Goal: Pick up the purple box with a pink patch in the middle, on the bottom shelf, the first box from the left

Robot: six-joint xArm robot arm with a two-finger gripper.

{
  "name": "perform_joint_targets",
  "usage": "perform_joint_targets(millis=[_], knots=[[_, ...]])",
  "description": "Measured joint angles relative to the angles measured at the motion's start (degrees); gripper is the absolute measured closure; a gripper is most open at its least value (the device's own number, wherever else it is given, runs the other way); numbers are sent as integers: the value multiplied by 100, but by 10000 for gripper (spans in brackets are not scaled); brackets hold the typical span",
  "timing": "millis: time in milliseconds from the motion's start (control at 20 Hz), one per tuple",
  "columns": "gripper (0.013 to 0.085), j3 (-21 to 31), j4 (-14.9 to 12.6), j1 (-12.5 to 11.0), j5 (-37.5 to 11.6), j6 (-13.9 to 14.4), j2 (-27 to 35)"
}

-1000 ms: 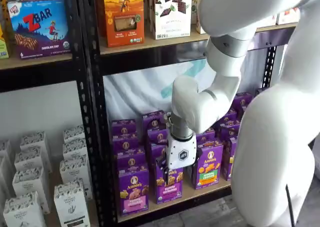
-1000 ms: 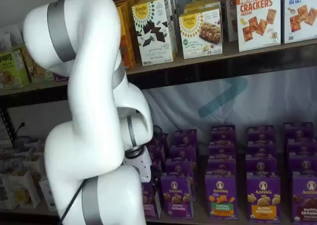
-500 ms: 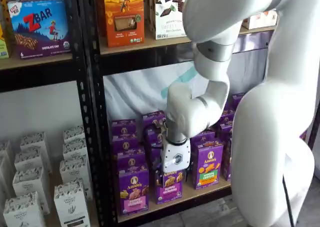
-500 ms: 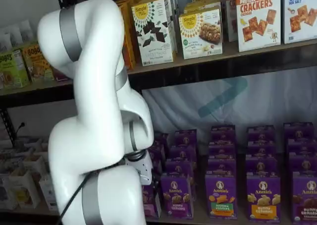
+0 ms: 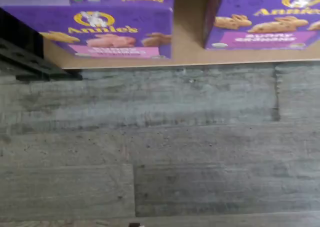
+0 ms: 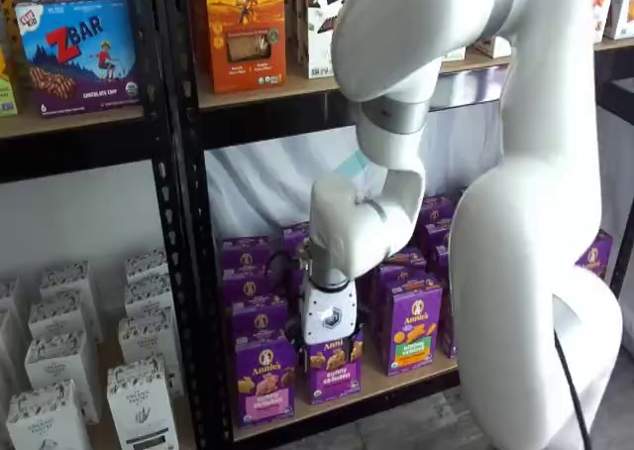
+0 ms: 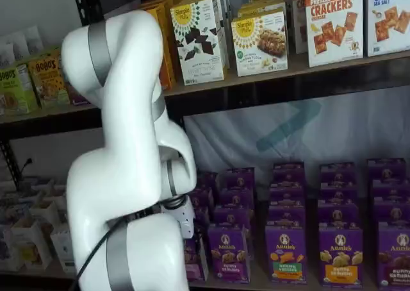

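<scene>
– Along the lower edge of the frame in a shelf view, what room is showing?

– The bottom shelf (image 6: 401,383) is presenting its tan front lip, and a black upright (image 6: 188,272) is closing off the left side. The purple box (image 6: 264,379) is standing just right of that upright, at the front of its row. In the wrist view the same box (image 5: 107,34) is sitting at the board's front lip (image 5: 190,37) with a bare strip of board separating it from the neighbouring box (image 5: 265,22), and grey floor planks (image 5: 175,137) are lying clear in front.

– How is the gripper (image 6: 328,339) lying relative to it?

– It is hanging in front of the neighbouring box (image 6: 334,369), just right of and above the purple box, not touching it. Its fingers are not showing plainly; the jaws are standing wide apart and carrying nothing.

– What is differing from a second ago?

– The arm is swinging leftward in frame. The gripper is sitting nearer the purple box than before, and the green-and-orange box (image 6: 413,326) is still showing uncovered.
</scene>
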Motion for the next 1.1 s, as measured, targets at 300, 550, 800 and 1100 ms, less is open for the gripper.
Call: perform_joint_targets(millis=[300,550,800,1100], knots=[[130,-790,-123,91,100,213,700],[130,-1329,-151,24,330,180,1033],[130,-1797,-176,-107,591,77,1259],[130,-2263,27,-204,620,-221,1490]])
